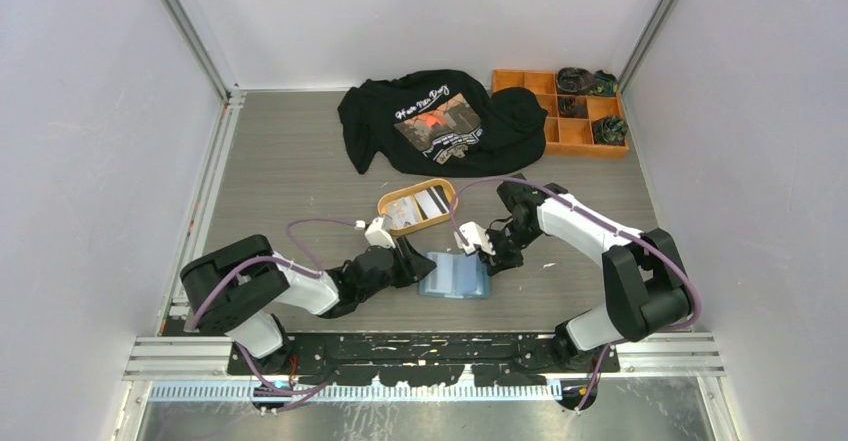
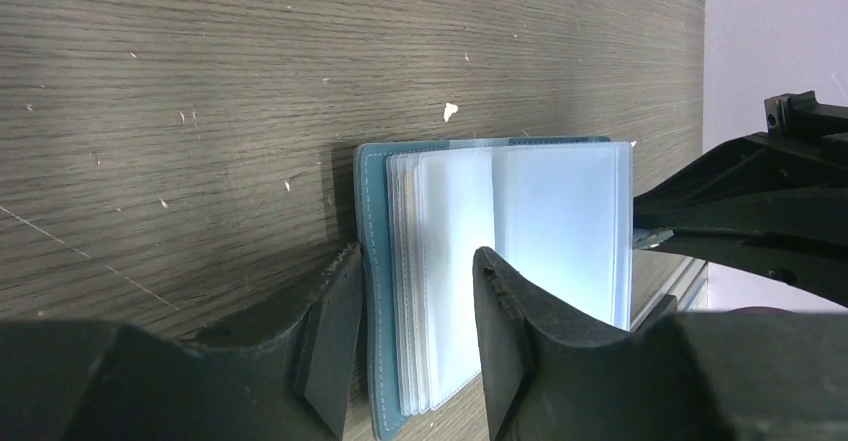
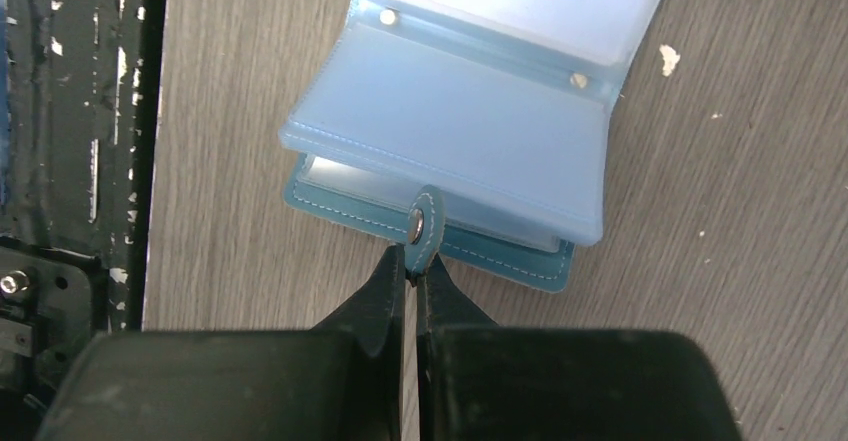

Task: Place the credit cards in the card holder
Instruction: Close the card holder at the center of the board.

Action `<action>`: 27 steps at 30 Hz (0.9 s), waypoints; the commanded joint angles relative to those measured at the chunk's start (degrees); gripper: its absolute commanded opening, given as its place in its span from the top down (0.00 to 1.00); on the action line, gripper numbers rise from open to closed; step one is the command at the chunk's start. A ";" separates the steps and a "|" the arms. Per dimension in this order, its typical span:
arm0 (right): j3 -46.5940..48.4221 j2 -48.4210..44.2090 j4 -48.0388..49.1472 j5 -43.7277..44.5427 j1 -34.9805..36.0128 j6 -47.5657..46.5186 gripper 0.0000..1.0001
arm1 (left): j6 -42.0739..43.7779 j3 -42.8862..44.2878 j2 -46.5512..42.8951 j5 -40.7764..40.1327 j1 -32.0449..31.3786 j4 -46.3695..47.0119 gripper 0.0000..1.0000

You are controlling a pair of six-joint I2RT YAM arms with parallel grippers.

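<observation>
The teal-blue card holder [image 1: 456, 275] lies open on the table between my two grippers, its clear sleeves [image 2: 520, 221] fanned out. My left gripper [image 1: 416, 263] is open: in the left wrist view [image 2: 415, 261] its fingers straddle the holder's near edge, one outside the teal cover [image 2: 372, 261], one over the sleeves. My right gripper [image 1: 481, 258] is shut on the holder's snap tab [image 3: 421, 223], as the right wrist view [image 3: 412, 258] shows. The credit cards [image 1: 424, 204], one white and one dark visible, lie in the orange oval tray [image 1: 393, 201] just behind the holder.
A black T-shirt [image 1: 440, 121] lies at the back middle. An orange compartment box [image 1: 560, 126] with dark items stands at the back right. The black base rail [image 3: 60, 161] runs along the table's near edge.
</observation>
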 commanded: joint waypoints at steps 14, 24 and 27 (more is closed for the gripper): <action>-0.32 -3.06 2.70 -9.62 0.46 -0.22 0.97 | 4.76 4.70 -3.86 9.05 -2.98 1.94 0.57; -0.46 -3.12 4.11 -9.54 0.46 1.50 0.93 | 6.16 9.17 -0.04 10.66 -5.16 2.38 0.53; -0.41 -3.13 4.15 -9.54 0.46 1.51 0.90 | 5.81 9.88 2.19 10.44 -5.27 4.06 0.53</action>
